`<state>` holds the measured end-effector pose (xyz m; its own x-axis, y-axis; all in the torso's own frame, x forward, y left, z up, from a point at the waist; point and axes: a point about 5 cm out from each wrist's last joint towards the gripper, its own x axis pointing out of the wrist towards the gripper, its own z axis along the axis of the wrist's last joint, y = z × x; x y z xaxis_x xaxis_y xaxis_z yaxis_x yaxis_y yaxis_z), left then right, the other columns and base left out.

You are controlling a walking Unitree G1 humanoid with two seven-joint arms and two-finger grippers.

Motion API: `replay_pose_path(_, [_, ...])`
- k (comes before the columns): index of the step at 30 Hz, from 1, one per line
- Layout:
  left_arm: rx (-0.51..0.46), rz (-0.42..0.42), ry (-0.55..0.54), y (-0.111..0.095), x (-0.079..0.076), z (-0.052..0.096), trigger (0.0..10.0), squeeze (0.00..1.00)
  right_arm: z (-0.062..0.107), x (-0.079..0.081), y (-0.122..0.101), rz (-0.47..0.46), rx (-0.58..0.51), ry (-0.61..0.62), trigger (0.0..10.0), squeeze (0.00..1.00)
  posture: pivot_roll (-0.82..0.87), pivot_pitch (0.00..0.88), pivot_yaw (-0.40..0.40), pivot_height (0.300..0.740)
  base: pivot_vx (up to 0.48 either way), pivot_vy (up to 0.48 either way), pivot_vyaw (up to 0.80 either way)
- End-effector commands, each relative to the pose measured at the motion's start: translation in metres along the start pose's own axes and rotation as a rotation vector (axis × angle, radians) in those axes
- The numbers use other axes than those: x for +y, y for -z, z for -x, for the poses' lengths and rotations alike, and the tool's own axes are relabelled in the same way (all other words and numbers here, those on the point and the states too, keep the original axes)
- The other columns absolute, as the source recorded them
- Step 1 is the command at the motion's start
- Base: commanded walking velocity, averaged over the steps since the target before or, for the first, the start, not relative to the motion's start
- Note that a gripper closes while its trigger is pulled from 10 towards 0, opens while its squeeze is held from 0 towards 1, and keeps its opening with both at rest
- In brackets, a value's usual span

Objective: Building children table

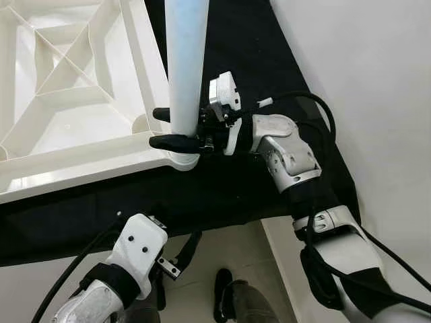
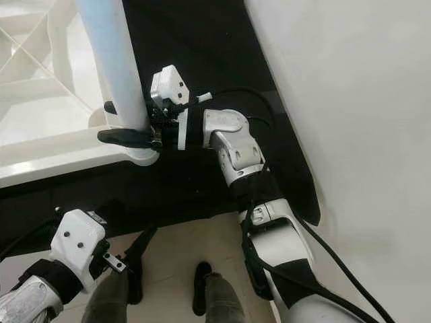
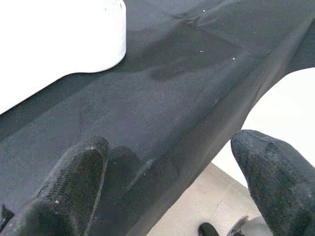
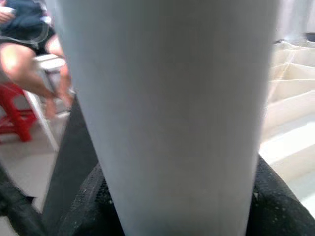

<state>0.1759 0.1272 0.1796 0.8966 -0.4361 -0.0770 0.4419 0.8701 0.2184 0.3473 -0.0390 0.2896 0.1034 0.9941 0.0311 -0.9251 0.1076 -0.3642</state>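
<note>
The right arm [image 1: 289, 158] is built of silver metal segments with rounded joint housings dotted with small dark screws. Black cables [image 1: 316, 108] loop along it, and black fabric straps wrap the forearm [image 1: 350, 269]. A white boxy camera module [image 1: 224, 91] sits on the wrist, above the right gripper [image 1: 172, 128] with its long, matte black fingers [image 1: 174, 142]. The left arm [image 1: 101, 296] ends in a white moulded wrist housing [image 1: 138, 249] with two small screw holes, black strapping and a black cable. The left gripper [image 3: 172, 187] has black fingertips [image 3: 74, 182] with a fine grid texture.

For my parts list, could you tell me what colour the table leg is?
Pale blue leg; clearest in the left eye view.
</note>
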Motion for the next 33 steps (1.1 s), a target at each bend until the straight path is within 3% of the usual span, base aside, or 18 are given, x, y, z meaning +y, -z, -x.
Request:
replay_pose_path(1, [0.031,0.012,0.025,0.007,-0.005,0.000,10.0,0.00,0.009,0.008,0.031,-0.107,0.119,0.091,0.0,0.00,0.17,0.389,-0.138,0.740,0.000,0.000,0.00])
replay_pose_path(4, [0.030,0.013,0.027,0.007,-0.005,0.000,10.0,0.00,0.012,0.014,0.037,-0.126,0.147,0.144,0.0,0.00,0.17,0.389,-0.138,0.740,0.000,0.000,0.00])
replay_pose_path(5, [0.029,0.016,0.029,0.008,-0.006,0.000,10.0,0.00,0.016,0.019,0.056,-0.175,0.244,0.428,0.0,0.00,0.15,0.387,-0.151,0.740,0.000,0.000,0.00])
replay_pose_path(6, [0.028,0.021,0.031,0.009,-0.008,-0.001,10.0,0.00,0.023,0.055,0.082,-0.277,0.329,0.627,0.0,0.00,0.15,0.387,-0.156,0.740,0.000,0.000,0.00])
replay_pose_path(7, [0.028,0.021,0.031,0.009,-0.008,-0.001,10.0,0.00,0.023,0.055,0.082,-0.277,0.329,0.627,0.0,0.00,0.15,0.387,-0.156,0.740,0.000,0.000,0.00])
replay_pose_path(8, [0.026,0.022,0.034,0.009,-0.008,-0.002,10.0,0.00,0.031,0.086,0.099,-0.347,0.404,0.789,0.0,0.00,0.16,0.407,-0.142,0.740,0.000,0.000,0.00])
replay_pose_path(9, [0.026,0.022,0.034,0.009,-0.008,-0.002,10.0,0.00,0.031,0.086,0.099,-0.347,0.404,0.789,0.0,0.00,0.16,0.407,-0.142,0.740,0.000,0.000,0.00])
replay_pose_path(11, [0.017,0.027,0.040,0.008,-0.008,-0.005,10.0,0.00,0.033,0.114,0.110,-0.435,0.449,0.899,0.0,0.00,0.15,0.388,-0.133,0.740,0.000,0.000,0.00])
replay_pose_path(15, [0.016,0.022,0.050,0.007,-0.007,-0.005,10.0,0.00,0.022,0.084,0.103,-0.378,0.402,0.914,0.0,0.00,0.15,0.381,-0.133,0.740,0.000,0.000,0.00])
replay_pose_path(18, [0.017,0.016,0.050,0.008,-0.006,-0.005,10.0,0.00,0.018,0.077,0.101,-0.373,0.392,0.908,0.4,0.00,0.16,0.381,-0.136,0.740,0.000,0.000,0.00])
replay_pose_path(19, [0.015,0.012,0.044,0.008,-0.004,-0.006,10.0,0.00,0.016,0.070,0.100,-0.370,0.390,0.914,10.0,0.00,0.16,0.376,-0.140,0.740,0.000,0.000,0.00])
replay_pose_path(21, [0.010,0.012,0.038,0.007,-0.004,-0.006,10.0,0.00,0.014,0.066,0.096,-0.364,0.382,0.910,10.0,0.00,0.16,0.375,-0.142,0.740,0.000,0.000,0.00])
replay_pose_path(22, [0.008,0.012,0.036,0.007,-0.004,-0.007,10.0,0.00,0.011,0.060,0.090,-0.378,0.327,0.883,10.0,1.00,0.17,0.375,-0.143,0.740,0.000,0.000,0.00])
replay_pose_path(29, [-0.003,0.002,0.031,0.005,-0.002,-0.006,10.0,0.00,0.001,0.047,0.058,-0.384,0.108,0.748,10.0,1.00,0.18,0.372,-0.143,0.740,0.000,0.000,0.00])
replay_pose_path(30, [-0.008,-0.007,0.023,0.003,0.000,-0.006,10.0,0.00,0.002,0.040,0.047,-0.346,0.045,0.666,10.0,0.69,0.19,0.371,-0.144,0.740,0.000,0.000,0.00])
replay_pose_path(31, [-0.008,-0.007,0.023,0.003,0.000,-0.006,10.0,0.00,0.002,0.040,0.047,-0.346,0.045,0.666,10.0,0.69,0.19,0.371,-0.144,0.740,0.000,0.000,0.00])
replay_pose_path(32, [-0.013,-0.015,0.014,0.001,0.003,-0.005,10.0,0.00,0.002,0.034,0.037,-0.329,-0.012,0.558,10.0,0.00,0.19,0.370,-0.145,0.740,0.000,0.000,0.00])
replay_pose_path(33, [-0.018,-0.024,0.008,-0.001,0.005,-0.004,10.0,0.00,0.005,0.027,0.029,-0.286,-0.040,0.476,10.0,0.00,0.20,0.368,-0.146,0.740,0.000,0.000,0.00])
